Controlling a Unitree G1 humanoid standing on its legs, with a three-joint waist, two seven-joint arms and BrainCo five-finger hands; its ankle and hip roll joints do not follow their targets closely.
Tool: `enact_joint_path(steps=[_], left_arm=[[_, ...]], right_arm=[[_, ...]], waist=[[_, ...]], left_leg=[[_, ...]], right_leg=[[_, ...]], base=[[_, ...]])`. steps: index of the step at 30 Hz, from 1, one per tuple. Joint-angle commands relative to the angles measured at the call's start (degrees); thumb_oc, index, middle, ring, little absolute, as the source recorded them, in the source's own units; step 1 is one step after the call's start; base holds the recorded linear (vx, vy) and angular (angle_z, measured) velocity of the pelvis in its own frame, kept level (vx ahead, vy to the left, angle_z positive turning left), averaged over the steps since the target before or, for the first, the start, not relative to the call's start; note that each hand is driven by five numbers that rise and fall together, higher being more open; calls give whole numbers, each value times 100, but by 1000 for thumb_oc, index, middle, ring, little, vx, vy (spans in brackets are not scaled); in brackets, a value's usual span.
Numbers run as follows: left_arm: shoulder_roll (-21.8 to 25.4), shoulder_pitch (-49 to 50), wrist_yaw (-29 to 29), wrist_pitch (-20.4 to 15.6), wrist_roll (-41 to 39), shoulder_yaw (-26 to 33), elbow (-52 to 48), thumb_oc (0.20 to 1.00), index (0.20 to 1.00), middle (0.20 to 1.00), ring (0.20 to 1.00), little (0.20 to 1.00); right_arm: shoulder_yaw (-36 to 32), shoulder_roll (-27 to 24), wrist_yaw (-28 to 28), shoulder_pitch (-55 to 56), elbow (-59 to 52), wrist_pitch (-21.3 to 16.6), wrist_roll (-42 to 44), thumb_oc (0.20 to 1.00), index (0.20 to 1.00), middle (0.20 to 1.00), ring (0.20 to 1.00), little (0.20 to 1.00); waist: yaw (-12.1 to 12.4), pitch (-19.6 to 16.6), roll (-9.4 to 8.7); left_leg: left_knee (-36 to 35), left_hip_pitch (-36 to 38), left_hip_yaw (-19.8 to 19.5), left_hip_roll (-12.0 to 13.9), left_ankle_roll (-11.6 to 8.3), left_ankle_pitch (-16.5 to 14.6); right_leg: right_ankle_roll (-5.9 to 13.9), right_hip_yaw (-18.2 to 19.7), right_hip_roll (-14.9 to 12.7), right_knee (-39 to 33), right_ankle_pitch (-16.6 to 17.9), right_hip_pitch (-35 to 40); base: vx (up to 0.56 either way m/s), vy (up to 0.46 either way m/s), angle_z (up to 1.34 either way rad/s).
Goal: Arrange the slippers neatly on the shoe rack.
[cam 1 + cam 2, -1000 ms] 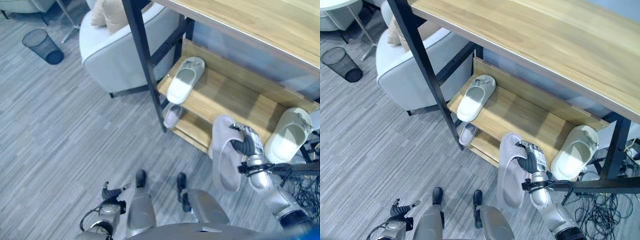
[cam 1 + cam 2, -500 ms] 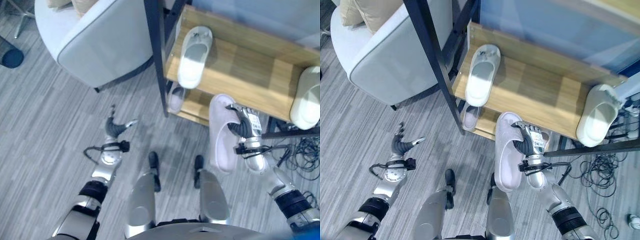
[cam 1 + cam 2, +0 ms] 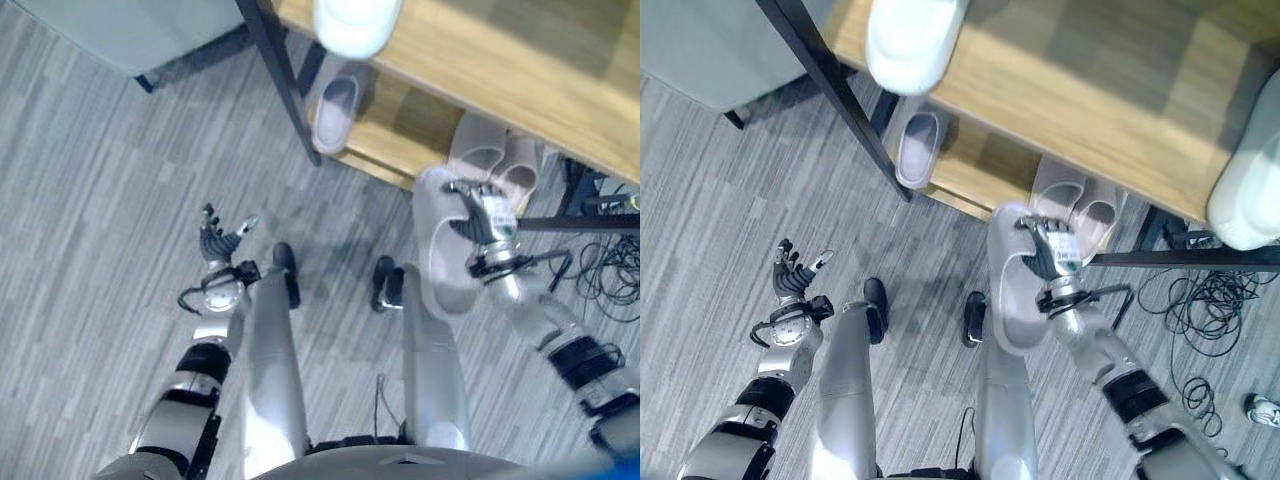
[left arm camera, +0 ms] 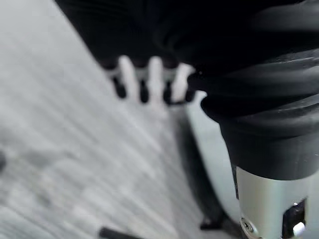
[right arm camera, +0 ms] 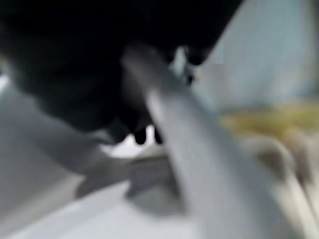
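My right hand (image 3: 1048, 250) is shut on a pale lilac slipper (image 3: 1008, 290), fingers curled over its strap, and holds it sole-down just in front of the wooden shoe rack (image 3: 1090, 100). On the rack's low shelf a pair of pinkish slippers (image 3: 1076, 205) lies right behind the held one, and a single lilac slipper (image 3: 918, 148) lies near the black post (image 3: 280, 80). Two white slippers rest on the upper shelf, one at the left (image 3: 910, 35) and one at the right (image 3: 1250, 190). My left hand (image 3: 215, 240) hangs open over the carpet, holding nothing.
A grey armchair (image 3: 130, 30) stands left of the rack. Black cables (image 3: 1200, 300) lie tangled on the floor to the right, with a shoe (image 3: 1262, 410) beyond them. Grey carpet stretches out to the left.
The camera has tipped down, so the low shelf and its pinkish pair now show. My right hand has kept hold of the lilac slipper, now close before that shelf. The left hand came down.
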Motion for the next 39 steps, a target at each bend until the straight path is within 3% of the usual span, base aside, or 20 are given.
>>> enact_joint_path(steps=[1,7,11,18,21,27,39], left_arm=[[99,154,-2,-235,-865,409,529,1000,1000,1000,1000,1000],[181,120,287,-169,-1229,565,942,1000,1000,1000,1000,1000],[183,74,232,-183,-1355,431,949,1000,1000,1000,1000,1000],[456,-2,-22,-188,-1535,153,762,1000,1000,1000,1000,1000],[412,50,47,-262,-1841,216,764,1000,1000,1000,1000,1000],[434,681,146,-327,-1285,163,-281,1000,1000,1000,1000,1000],[366,1109,362,-439,-1162,382,-711,1000,1000,1000,1000,1000]], right_arm=[[-163,225,-326,54,-49,-20,266,200,200,200,200,200],[-282,211,-643,-1357,225,-50,1305,200,200,200,200,200],[-121,163,-592,-1914,578,-78,1634,200,200,200,200,200],[496,-48,-289,-3182,2499,-252,3086,200,200,200,200,200],[664,6,-399,-3787,3355,-41,3300,200,200,200,200,200],[1146,-192,-389,-4505,3599,94,2846,200,200,200,200,200],[1205,-132,-426,-5071,4428,206,3135,200,200,200,200,200]], waist=[[5,-462,139],[182,-535,222],[254,-570,236],[473,-318,146],[578,-273,162],[745,-127,286],[899,-25,276]], left_leg=[[793,-341,-254,85,325,-1032],[1921,-1538,-318,-67,424,-1385],[2185,-1883,-328,-163,433,-1444],[2334,-2027,-225,-264,381,-1486],[2387,-2027,-197,-298,392,-1566],[2428,-2027,-139,-370,410,-1578],[2188,-2027,-173,-491,374,-1459]], right_leg=[[612,620,-111,-530,422,-66],[471,861,-157,750,-18,-1339],[443,938,-209,1090,-115,-1684],[412,1108,-361,1488,-204,-1907],[376,1164,-379,1555,-234,-1966],[340,1263,-412,1669,-249,-2003],[353,1262,-525,1600,-228,-1969]], base=[[72,-23,-3],[87,-29,7],[77,-16,16],[56,-9,10],[61,-3,3],[25,5,5],[11,-3,6]])
